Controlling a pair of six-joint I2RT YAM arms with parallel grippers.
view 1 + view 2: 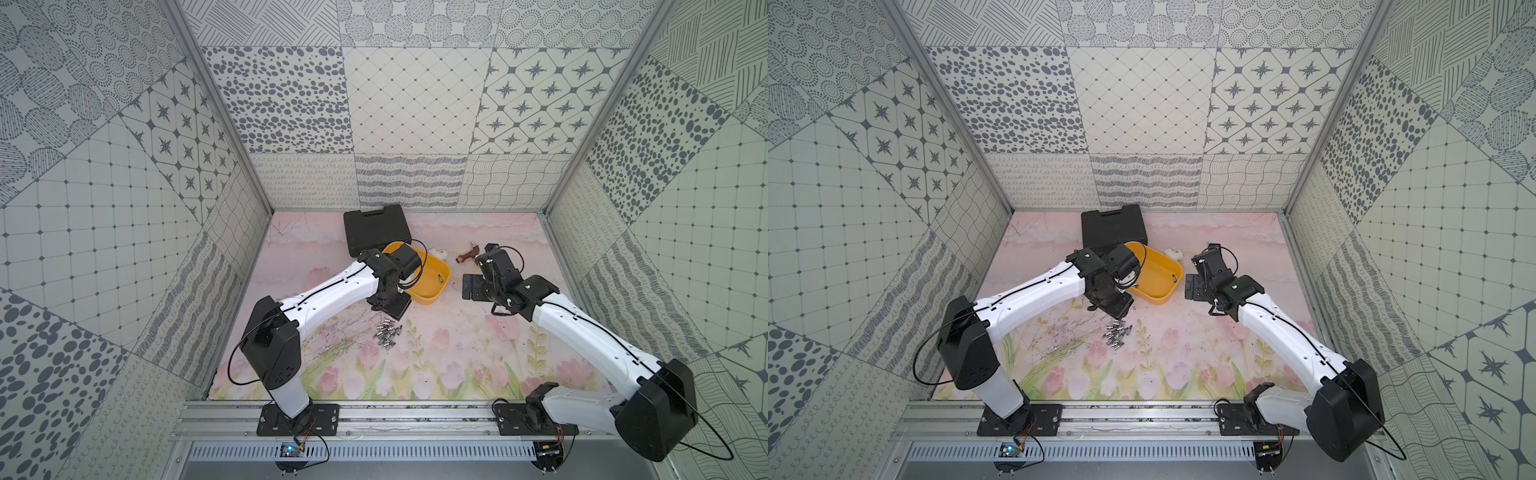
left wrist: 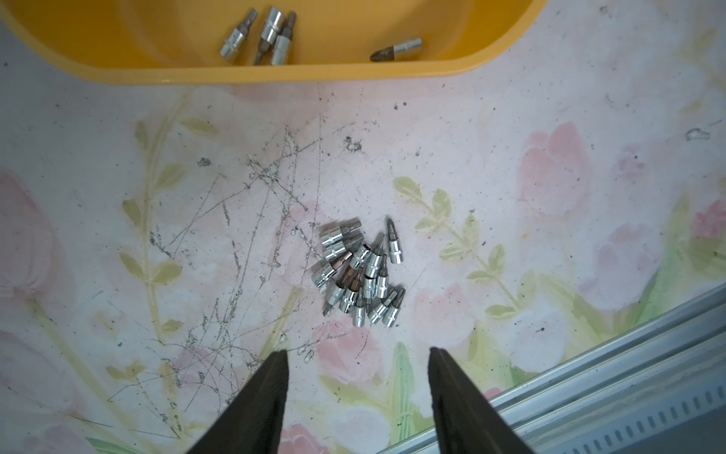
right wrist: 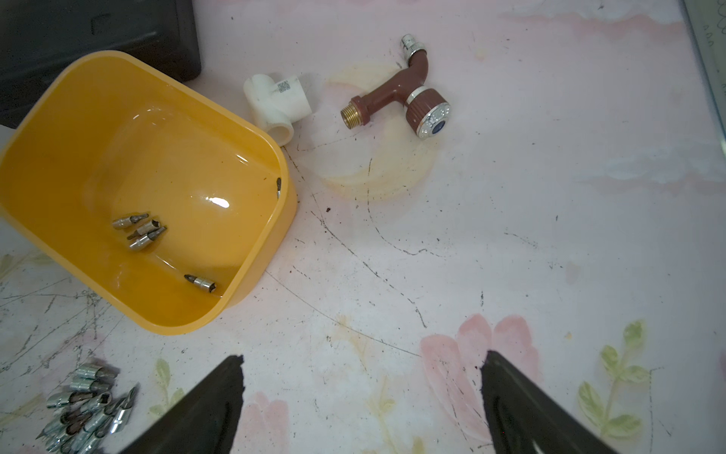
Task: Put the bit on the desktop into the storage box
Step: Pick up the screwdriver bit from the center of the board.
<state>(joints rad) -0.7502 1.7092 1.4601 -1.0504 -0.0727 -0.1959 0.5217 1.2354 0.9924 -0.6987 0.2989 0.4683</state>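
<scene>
Yellow plastic forms the storage box (image 1: 432, 300), a shallow tray with rounded corners and a rolled rim, set a little askew on the flowered mat (image 1: 436, 365). Its far edge lies close against the black tool case (image 1: 376, 228); whether they touch I cannot tell. A white pipe fitting (image 3: 275, 98) sits just beside the box's far corner, and a brown tap (image 3: 396, 92) lies apart from it on bare mat.

Inside the box, three bits (image 2: 263, 35) huddle together, a single bit (image 2: 396, 49) lies near the wall closest to the robot, and one more (image 3: 278, 186) leans at the wall on the side toward the right arm.

Most of the bits are on the desktop: a tight pile of bits (image 2: 359, 275), overlapping one another, lies near the box's closest wall with a strip of scratched mat between. In both top views the pile (image 1: 388, 332) (image 1: 1117, 330) has open mat on every side, broadest to the left and right.

The left gripper (image 2: 357, 353) has its fingers (image 2: 271, 389) spread with nothing between them, clear of the pile. The right gripper (image 3: 363, 357) stands wide apart and empty over bare mat, beside the box and well clear of its rim (image 3: 255, 255), with free room toward the tap and the side wall.
</scene>
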